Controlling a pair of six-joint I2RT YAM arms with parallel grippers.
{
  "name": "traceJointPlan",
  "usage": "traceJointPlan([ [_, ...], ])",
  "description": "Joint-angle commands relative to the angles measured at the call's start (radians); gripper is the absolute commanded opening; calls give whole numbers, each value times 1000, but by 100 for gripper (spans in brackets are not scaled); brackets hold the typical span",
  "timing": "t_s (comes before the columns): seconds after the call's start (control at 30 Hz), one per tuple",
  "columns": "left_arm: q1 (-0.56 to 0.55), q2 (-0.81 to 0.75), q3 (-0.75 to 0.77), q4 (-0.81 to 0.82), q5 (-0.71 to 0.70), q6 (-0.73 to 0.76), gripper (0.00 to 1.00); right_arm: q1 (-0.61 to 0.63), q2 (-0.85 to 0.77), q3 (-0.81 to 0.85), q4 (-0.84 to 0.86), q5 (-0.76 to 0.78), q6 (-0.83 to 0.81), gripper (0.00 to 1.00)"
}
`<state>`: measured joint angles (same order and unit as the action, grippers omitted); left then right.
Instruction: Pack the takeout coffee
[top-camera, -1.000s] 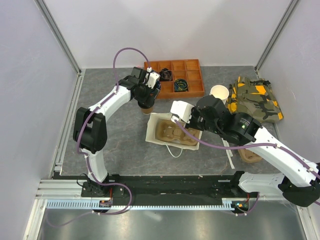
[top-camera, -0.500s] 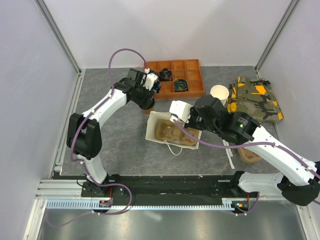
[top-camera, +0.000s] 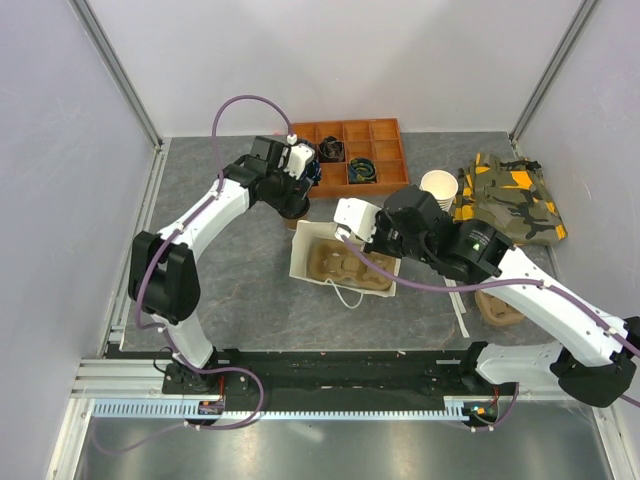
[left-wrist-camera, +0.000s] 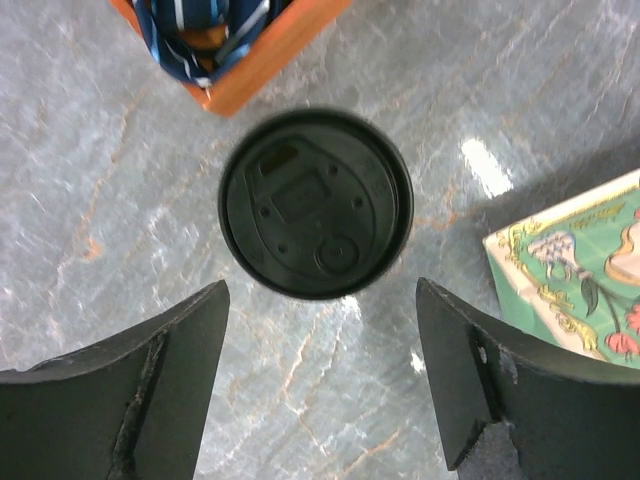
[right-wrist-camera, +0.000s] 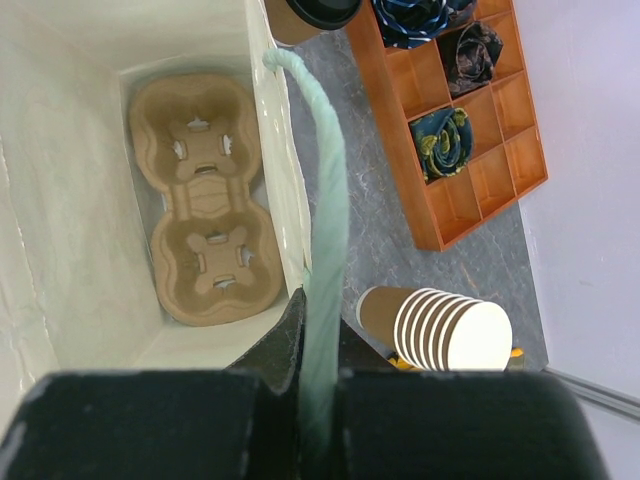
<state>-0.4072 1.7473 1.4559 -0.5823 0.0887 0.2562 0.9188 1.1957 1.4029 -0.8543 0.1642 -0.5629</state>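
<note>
**Three cameras, one shared corner of the counter**

Your top camera sits high behind the arm bases and looks down and forward over the whole counter (top-camera: 250, 290). The left wrist camera points straight down, close over the coffee cup (left-wrist-camera: 315, 203), with the left end effector (left-wrist-camera: 320, 300) filling its lower edge. The right wrist camera looks down from farther off, along the handle (right-wrist-camera: 325, 200) into the paper bag (right-wrist-camera: 60, 250). Both wrist views share the cup, the orange tray (right-wrist-camera: 425, 85) and the bag's edge.
</note>
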Motion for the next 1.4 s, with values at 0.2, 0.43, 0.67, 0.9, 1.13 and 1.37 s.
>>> traceJointPlan([
  [0.2,2,92,98,21,-6,40,86,3,-5,38,-2,52,9,0],
  [0.43,1,132,132,19,2,49,88,2,5,45,-12,55,5,0],
  [0.67,1,149,153,24,13,60,86,2,15,56,-19,57,-9,0],
  [0.9,1,162,147,22,14,74,83,2,16,61,-25,57,-22,0],
  [1.13,-2,166,123,22,16,78,82,2,15,59,-28,60,-29,0],
  [1.37,-8,158,86,22,3,84,83,0,8,51,-28,57,-29,0],
])
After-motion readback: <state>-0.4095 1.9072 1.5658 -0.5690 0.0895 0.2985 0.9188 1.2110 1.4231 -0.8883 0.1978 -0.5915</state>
